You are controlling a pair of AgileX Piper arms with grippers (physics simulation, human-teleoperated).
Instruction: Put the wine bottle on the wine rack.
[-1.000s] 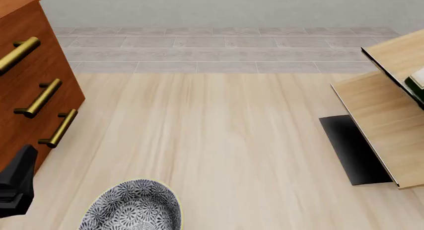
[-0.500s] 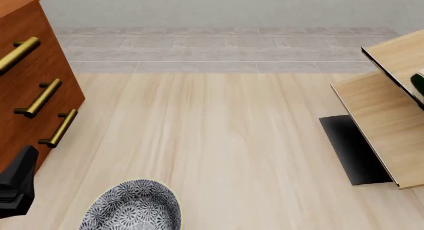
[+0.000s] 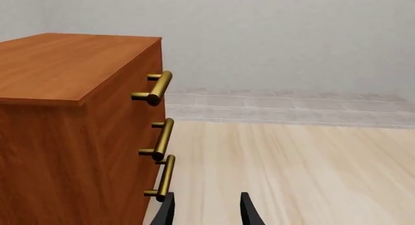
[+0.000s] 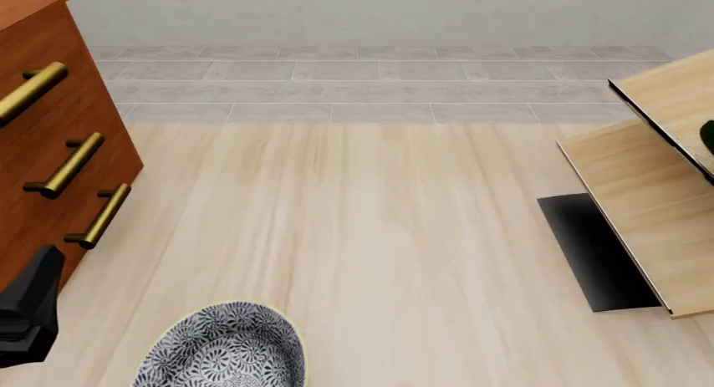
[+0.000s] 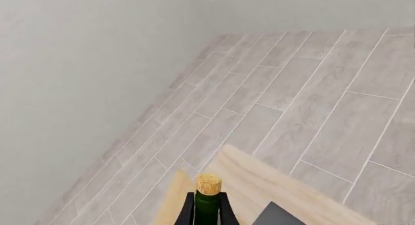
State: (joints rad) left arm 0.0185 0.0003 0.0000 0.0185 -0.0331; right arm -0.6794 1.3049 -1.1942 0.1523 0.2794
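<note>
Since a second ago the white-labelled base of the wine bottle (image 4: 707, 138) has slid almost out of the front view, leaving only a dark green sliver at the right edge, over the upper slanted panel of the wine rack (image 4: 641, 205). In the right wrist view the right gripper (image 5: 207, 208) pinches the bottle's neck just under the tan cork, at the bottom centre of the frame. That suggests the bottle is being worked deeper into the rack, though whether it rests on a panel is hidden. At the front view's lower left the left gripper (image 3: 206, 210) hangs idle beside the drawer cabinet (image 4: 56, 136), fingers spread on nothing, near the patterned bowl (image 4: 223, 349).
</note>
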